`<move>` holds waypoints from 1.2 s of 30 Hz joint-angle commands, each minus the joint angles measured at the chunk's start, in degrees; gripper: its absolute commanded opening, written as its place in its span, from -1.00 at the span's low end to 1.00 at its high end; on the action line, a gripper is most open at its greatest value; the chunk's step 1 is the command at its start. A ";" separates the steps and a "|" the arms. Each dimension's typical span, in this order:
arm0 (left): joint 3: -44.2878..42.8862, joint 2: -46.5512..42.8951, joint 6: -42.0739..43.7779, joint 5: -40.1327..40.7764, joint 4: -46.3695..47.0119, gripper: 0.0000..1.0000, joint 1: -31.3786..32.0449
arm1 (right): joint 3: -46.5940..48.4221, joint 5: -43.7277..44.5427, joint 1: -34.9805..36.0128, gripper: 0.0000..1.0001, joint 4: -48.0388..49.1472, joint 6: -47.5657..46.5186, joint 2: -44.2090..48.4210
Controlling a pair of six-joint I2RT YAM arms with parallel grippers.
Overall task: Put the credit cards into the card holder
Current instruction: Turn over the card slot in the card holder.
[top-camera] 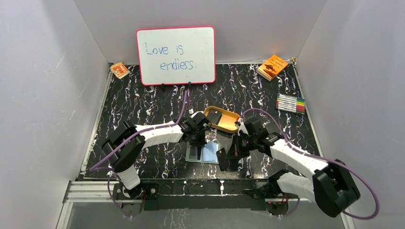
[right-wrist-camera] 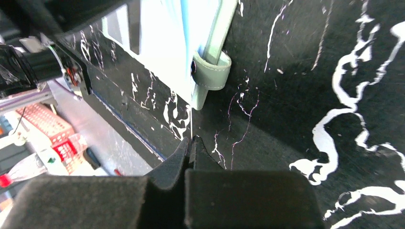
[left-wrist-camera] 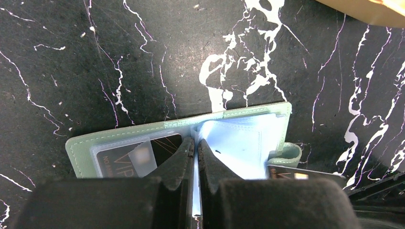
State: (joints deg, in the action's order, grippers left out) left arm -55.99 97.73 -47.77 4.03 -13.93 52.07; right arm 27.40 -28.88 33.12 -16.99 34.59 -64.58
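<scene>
Overhead view: the open card holder (top-camera: 206, 153) lies on the marble table (top-camera: 143, 105) between both arms, long axis left–right. Left wrist view only: one credit card (left-wrist-camera: 165, 145) sits sleeved in the half away from the strap tab (left-wrist-camera: 289, 155). The left gripper (left-wrist-camera: 195, 143) pinches a clear sleeve (left-wrist-camera: 234, 143). The right gripper (right-wrist-camera: 190, 141), pressed together, grips a second credit card (left-wrist-camera: 305, 172) by its edge.

In the left wrist view, the lower edge of the card holder (left-wrist-camera: 79, 155) is hidden behind the left gripper (left-wrist-camera: 196, 148). The print on the sleeved credit card (left-wrist-camera: 165, 145) is blurred. The tray (left-wrist-camera: 367, 9) is cut off at the upper right corner.
</scene>
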 commanded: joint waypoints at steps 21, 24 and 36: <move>2.48 2.31 0.93 0.90 -4.76 -1.00 0.35 | 11.93 2.86 0.10 -1.00 2.25 -5.18 -6.05; 2.66 2.07 1.09 0.98 -4.74 -1.00 0.32 | 12.39 2.25 0.12 -1.00 2.72 -5.48 -7.25; 2.31 2.02 1.53 1.31 -5.22 -1.00 0.31 | 11.78 0.39 0.16 -1.00 3.22 -6.01 -10.02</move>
State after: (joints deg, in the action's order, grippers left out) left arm -55.90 97.73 -47.72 4.01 -13.85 52.07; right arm 37.41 -27.22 33.12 -15.86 29.63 -74.52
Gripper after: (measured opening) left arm 0.017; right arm 0.011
